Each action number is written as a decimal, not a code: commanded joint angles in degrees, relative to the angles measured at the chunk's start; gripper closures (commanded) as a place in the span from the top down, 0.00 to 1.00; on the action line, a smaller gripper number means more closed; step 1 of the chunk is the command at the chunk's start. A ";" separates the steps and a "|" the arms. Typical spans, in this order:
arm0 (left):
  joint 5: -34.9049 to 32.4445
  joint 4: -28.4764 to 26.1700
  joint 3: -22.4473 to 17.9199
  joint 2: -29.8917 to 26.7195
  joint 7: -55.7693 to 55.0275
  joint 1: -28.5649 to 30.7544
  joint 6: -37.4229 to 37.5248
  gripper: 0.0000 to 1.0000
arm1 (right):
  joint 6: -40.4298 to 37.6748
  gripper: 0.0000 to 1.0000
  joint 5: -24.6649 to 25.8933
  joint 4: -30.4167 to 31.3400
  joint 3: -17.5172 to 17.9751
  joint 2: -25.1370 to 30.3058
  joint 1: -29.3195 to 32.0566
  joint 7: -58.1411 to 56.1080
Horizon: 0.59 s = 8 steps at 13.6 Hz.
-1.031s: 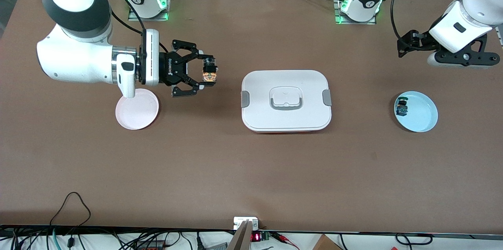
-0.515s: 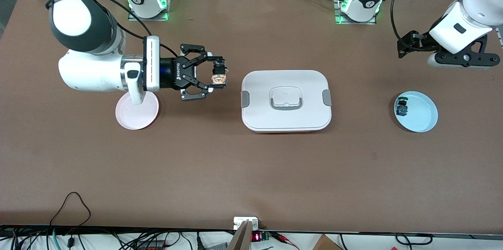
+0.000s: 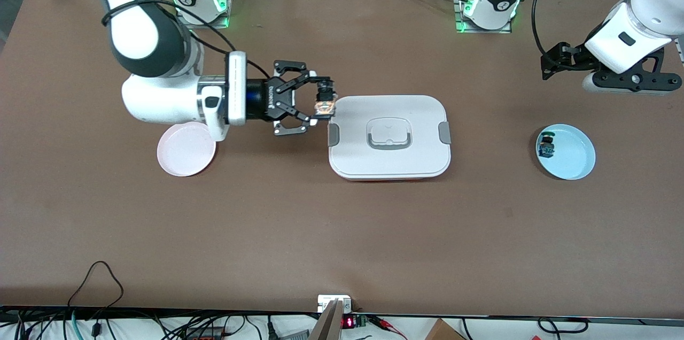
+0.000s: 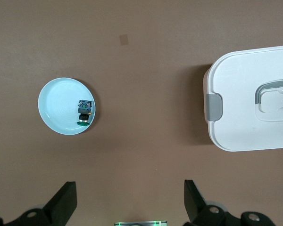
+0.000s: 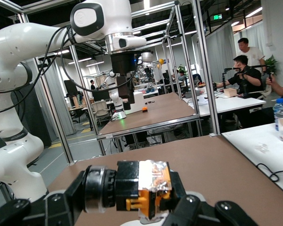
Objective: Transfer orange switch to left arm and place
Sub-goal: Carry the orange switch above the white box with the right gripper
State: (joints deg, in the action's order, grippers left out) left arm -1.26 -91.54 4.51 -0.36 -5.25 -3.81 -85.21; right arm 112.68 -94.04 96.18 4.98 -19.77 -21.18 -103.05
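Carrying the orange switch [image 3: 325, 103] across calls for height first: the right gripper [image 3: 319, 104] is clamped on it, fingers pointing sideways toward the left arm's end of the table, and the switch hangs in the air right at the edge of the white box [image 3: 389, 137] that faces the right arm's end. Judging from the task, the sound way on is to keep the load well above the lid and its recessed handle [image 3: 389, 135], or to route around the box altogether, and to hold the grip unchanged so the small cylinder does not twist between the pads. In the right wrist view the switch [image 5: 141, 190] sits crosswise in the fingers, orange part showing.

Waiting at its own end of the table, the left gripper [image 3: 558, 56] has its jaws spread wide; in the left wrist view the two fingertips [image 4: 63, 200] stand well apart over bare table. A handover will likely need it brought toward the box with that opening kept.

On the brown table [image 3: 342, 233] lie a pink plate [image 3: 186, 148], empty, toward the right arm's end, and a light blue plate [image 3: 566, 152] toward the left arm's end, holding a second small switch [image 3: 546, 146] with a green top. Cables trail along the table edge nearest the front camera. The right wrist view shows a workshop with more benches, metal frames, another robot arm and people seated at desks.
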 commanded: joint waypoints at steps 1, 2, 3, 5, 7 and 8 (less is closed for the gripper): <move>-1.03 1.98 -0.11 0.80 -0.63 -0.50 1.36 1.00 | 2.70 0.02 -3.42 -0.38 -0.24 -0.18 -3.15 -0.92; -0.16 1.98 -0.03 1.24 0.15 -0.41 1.45 1.00 | 4.20 0.02 -5.26 -0.38 -0.24 -0.18 -4.29 -0.92; 2.98 2.07 -0.11 2.90 0.16 -0.33 2.14 1.00 | 5.43 0.02 -6.50 -0.46 -0.24 -0.26 -5.79 -1.01; 15.34 1.55 -0.64 4.14 0.25 1.42 3.38 1.00 | 8.77 0.02 -7.04 -0.55 -0.24 -0.27 -7.73 -0.92; 26.51 1.81 -0.64 6.77 0.33 2.49 7.75 1.00 | 9.66 0.02 -8.52 -0.55 -0.24 -0.44 -8.96 -0.92; 31.44 1.72 -0.64 6.95 0.42 3.18 9.34 1.00 | 9.92 0.02 -9.58 -0.64 -0.24 -0.79 -9.57 -0.92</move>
State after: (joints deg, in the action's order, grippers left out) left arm 22.20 -91.56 3.91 4.67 -5.25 -2.01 -79.69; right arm 121.68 -100.97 96.16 5.02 -19.96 -29.59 -103.07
